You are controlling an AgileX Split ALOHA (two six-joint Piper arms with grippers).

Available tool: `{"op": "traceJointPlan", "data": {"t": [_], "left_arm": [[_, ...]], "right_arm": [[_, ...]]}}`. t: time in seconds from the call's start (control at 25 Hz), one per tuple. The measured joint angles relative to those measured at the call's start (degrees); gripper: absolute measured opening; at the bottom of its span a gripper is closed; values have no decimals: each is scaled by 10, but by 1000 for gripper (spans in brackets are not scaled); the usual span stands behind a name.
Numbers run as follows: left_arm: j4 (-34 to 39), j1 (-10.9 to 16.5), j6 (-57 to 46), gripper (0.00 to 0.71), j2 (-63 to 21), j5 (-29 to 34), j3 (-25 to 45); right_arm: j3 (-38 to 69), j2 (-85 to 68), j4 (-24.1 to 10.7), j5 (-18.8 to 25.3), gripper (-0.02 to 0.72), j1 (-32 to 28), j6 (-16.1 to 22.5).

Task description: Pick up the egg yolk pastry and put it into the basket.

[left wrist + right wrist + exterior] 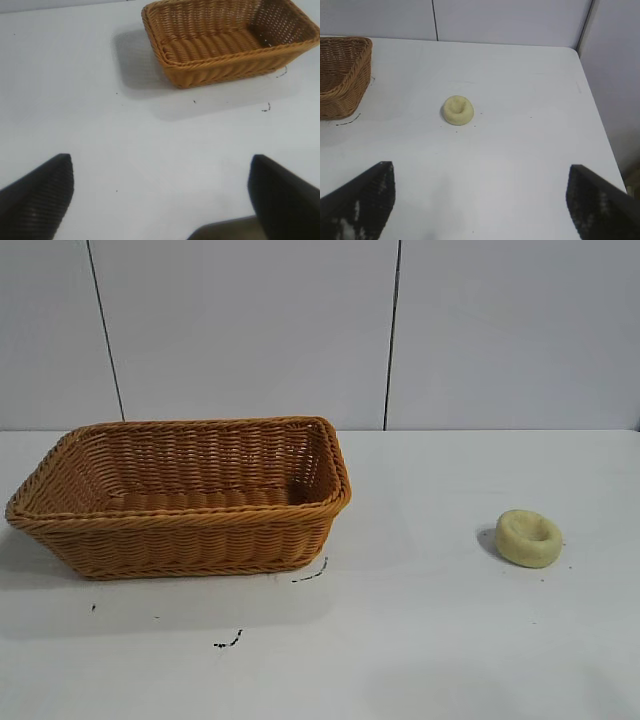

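The egg yolk pastry (529,538), a small pale yellow puck with a dimpled centre, lies on the white table at the right. It also shows in the right wrist view (458,110). The orange-brown wicker basket (60,512) stands at the left, empty; it shows in the left wrist view (170,56) and partly in the right wrist view (350,75). Neither arm appears in the exterior view. My left gripper (161,187) is open and empty above bare table, short of the basket. My right gripper (481,192) is open and empty, well short of the pastry.
Small dark marks (312,575) dot the table in front of the basket. The table's side edge (592,95) runs well to the right of the pastry, with a grey wall behind the table.
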Motion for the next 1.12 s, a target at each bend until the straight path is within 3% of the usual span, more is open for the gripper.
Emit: {"op": "traceJointPlan", "data": {"t": [0.52, 0.96, 1.12], "left_arm": [[0, 0, 0, 695, 0, 0, 0], [0, 0, 0, 695, 0, 0, 0], [0, 0, 0, 695, 0, 0, 0]], "right_arm": [[-12, 43, 0, 1, 647, 0, 0], [-142, 456, 0, -2, 647, 0, -8], [-196, 625, 0, -31, 647, 0, -9]]}}
